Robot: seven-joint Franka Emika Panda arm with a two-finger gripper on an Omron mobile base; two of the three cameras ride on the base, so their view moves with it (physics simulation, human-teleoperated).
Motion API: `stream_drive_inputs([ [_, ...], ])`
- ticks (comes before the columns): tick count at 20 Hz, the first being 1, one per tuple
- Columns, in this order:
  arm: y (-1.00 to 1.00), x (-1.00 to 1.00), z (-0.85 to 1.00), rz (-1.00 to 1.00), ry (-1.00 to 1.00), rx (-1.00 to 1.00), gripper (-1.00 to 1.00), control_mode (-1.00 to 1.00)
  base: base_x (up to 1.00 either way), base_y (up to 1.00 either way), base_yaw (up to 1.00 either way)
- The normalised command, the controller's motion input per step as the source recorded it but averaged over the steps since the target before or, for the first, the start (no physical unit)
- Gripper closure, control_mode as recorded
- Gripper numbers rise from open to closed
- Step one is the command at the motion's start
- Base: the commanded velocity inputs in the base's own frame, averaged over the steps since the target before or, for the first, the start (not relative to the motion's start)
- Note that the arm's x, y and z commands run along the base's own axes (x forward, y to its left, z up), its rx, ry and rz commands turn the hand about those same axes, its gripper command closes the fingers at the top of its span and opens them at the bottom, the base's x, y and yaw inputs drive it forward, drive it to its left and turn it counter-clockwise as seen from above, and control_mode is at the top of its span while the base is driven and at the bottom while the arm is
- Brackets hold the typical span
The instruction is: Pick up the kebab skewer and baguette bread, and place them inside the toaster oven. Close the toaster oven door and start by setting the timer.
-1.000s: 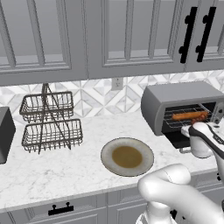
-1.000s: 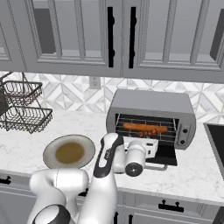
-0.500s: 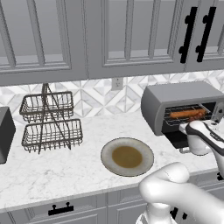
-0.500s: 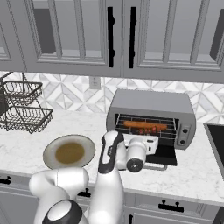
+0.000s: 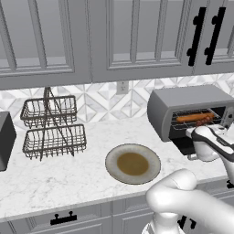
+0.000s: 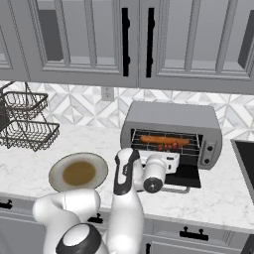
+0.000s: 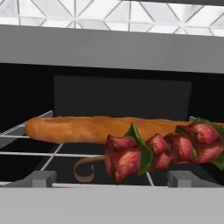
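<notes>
Toaster oven point(image 6: 171, 116): boxy grey unit at the back of the counter point(image 5: 59, 169), toward its right end, against the patterned backsplash; front cavity black, wire rack point(image 7: 52, 154) inside
Toaster oven door point(image 6: 184, 176): swung down flat in front of the cavity, dark panel lying over the counter, silver bar handle along its front edge
Baguette bread point(image 7: 94, 128): lies lengthwise on the wire rack inside the oven, toward the back; left tip near the rack's left edge; seen also as an orange strip in both base views point(image 5: 192, 118) point(image 6: 156, 140)
Kebab skewer point(image 7: 168, 148): on the same rack, just in front of the baguette, toward the rack's right side; red and dark chunks with green bits between; curled end points to the rack's middle
Gripper point(image 6: 168, 159): level with the oven mouth, above the lowered door, facing into the cavity
Jaws: released, spread wide, nothing between them
Plate point(image 5: 133, 163): round, brown centre, near the front edge of the counter, left of the oven, well apart from it
Wire basket stand point(image 5: 51, 124): two tiers, at the back of the counter toward its left end
Dark appliance point(image 5: 5, 139): at the counter's left edge, partly cut off
</notes>
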Motion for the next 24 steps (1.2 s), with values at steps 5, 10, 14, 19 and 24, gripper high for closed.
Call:
stream_drive_inputs([
  [5,0.0,0.13,-0.04,0.0,0.0,0.0,-1.0,-1.0,0.0,0.0,0.0],
  [10,0.0,0.23,0.0,0.0,0.0,0.0,-1.0,-1.0,0.0,0.0,0.0],
  [14,0.0,0.29,0.0,0.0,0.0,0.0,-1.0,-1.0,0.0,0.0,0.0],
  [19,0.0,0.33,0.0,0.0,0.0,0.0,-1.0,-1.0,0.0,0.0,0.0],
  [24,0.0,0.29,0.0,0.0,0.0,0.0,-1.0,-1.0,0.0,0.0,0.0],
])
